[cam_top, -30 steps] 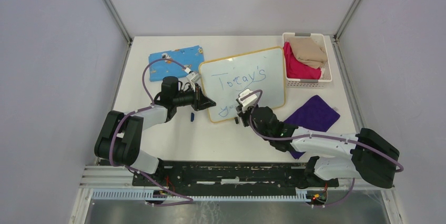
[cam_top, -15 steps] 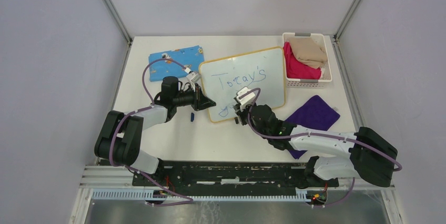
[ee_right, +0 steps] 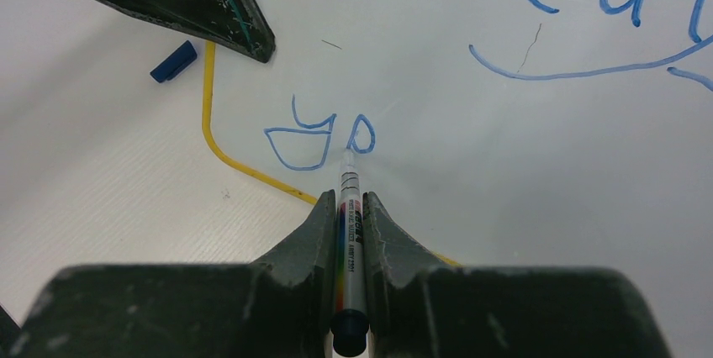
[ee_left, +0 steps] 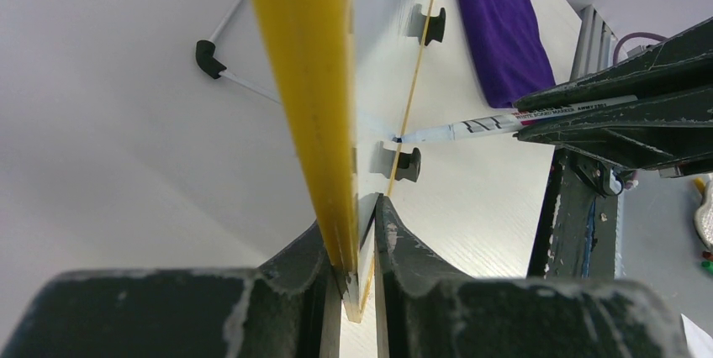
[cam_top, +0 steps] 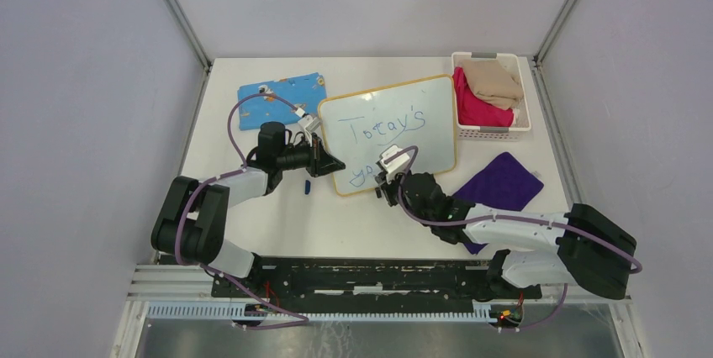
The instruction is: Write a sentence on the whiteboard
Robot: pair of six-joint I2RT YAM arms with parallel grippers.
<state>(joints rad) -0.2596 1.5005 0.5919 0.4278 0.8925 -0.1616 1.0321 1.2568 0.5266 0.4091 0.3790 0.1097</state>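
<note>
Top view, compared with a second ago: the second line of the sentence [cam_top: 382,128] has grown. Then I could make out only a "y" at the near left of the board [cam_top: 430,141]; now it reads "yo". The right gripper [cam_top: 389,175] has shifted slightly along that line. The board itself and the left gripper [cam_top: 324,163] look unmoved across all three top views.

Tool state: the right gripper [ee_right: 346,205] is closed narrow on the marker [ee_right: 349,181], with the barrel pinched between both fingers. The tip points away from the wrist and sits at the foot of the "o", touching the surface or just off it. I cannot tell which from the right wrist view. The left gripper [ee_left: 357,225] is clamped on the board's yellow rim, one finger on each face, holding it steady.

Board position: on the table [cam_top: 252,223], turned at a slant between the blue cloth [cam_top: 282,96] and the purple cloth [cam_top: 502,183], with its left near corner in the left gripper. I cannot tell whether that edge is lifted off the table.

Also noted: the blue cap [ee_right: 174,61] lies on the table just outside the rim, clear of the writing path.

Reading: line one, "Today's", is complete with an underline. Line two is two letters in, so I judge the task a little past halfway. The ink is thin but legible. The next letters run rightward, toward the arm's own wrist. Main risk is the board sliding under pen pressure if the left clamp slackens.
</note>
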